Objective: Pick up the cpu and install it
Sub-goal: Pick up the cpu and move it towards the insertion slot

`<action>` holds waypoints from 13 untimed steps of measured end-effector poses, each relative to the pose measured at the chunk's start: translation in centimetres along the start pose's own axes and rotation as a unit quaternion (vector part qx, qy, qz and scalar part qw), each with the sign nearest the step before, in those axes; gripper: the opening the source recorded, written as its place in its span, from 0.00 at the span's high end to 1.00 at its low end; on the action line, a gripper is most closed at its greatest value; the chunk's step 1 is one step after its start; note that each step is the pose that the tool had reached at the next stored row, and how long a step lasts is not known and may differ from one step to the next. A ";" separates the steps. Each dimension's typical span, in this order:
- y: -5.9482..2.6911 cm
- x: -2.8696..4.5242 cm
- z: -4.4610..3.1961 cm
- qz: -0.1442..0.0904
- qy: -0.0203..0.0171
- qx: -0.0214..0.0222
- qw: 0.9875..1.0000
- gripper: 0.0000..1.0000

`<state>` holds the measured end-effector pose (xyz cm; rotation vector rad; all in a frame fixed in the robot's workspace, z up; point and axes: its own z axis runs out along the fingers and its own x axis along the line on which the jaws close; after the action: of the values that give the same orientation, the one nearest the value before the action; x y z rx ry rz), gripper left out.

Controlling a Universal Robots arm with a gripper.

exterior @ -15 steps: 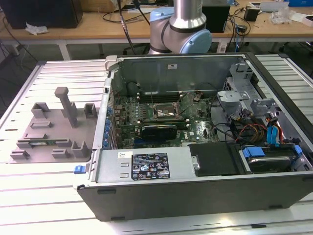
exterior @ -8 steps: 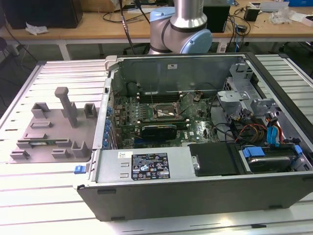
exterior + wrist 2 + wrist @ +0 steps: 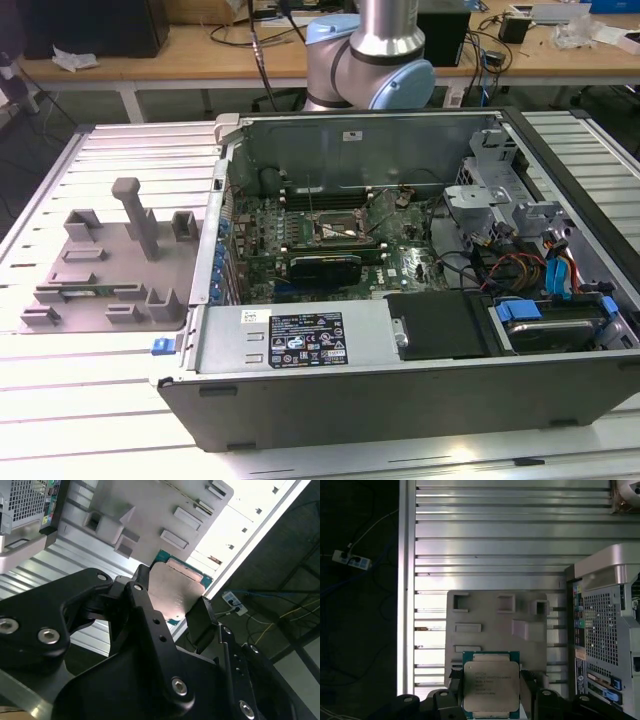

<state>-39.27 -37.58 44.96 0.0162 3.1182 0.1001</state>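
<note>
The ribbed metal table (image 3: pixel 100 400) carries an open computer case (image 3: pixel 400 400). Just beside the case, on the exterior view's left, lies a gray plastic tray (image 3: pixel 100 250) with small holders. The arm (image 3: pixel 385 50) stands behind the case. In both wrist views the gripper (image 3: pixel 491 687) is clenched on the cpu (image 3: pixel 491 680). Its two black fingers (image 3: pixel 200 617) press on opposite edges, so the chip sits right between them, silver face to the first wrist camera, in the air over the tray.

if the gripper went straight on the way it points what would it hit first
Likely the grey fixture tray, seen beyond the gripper and its held cpu in the first wrist view; depth is unclear.
</note>
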 end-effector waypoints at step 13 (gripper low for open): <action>0.02 -2.13 0.05 0.000 0.000 0.000 1.000 0.46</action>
<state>-37.15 -37.58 44.96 0.0163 3.1182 0.1000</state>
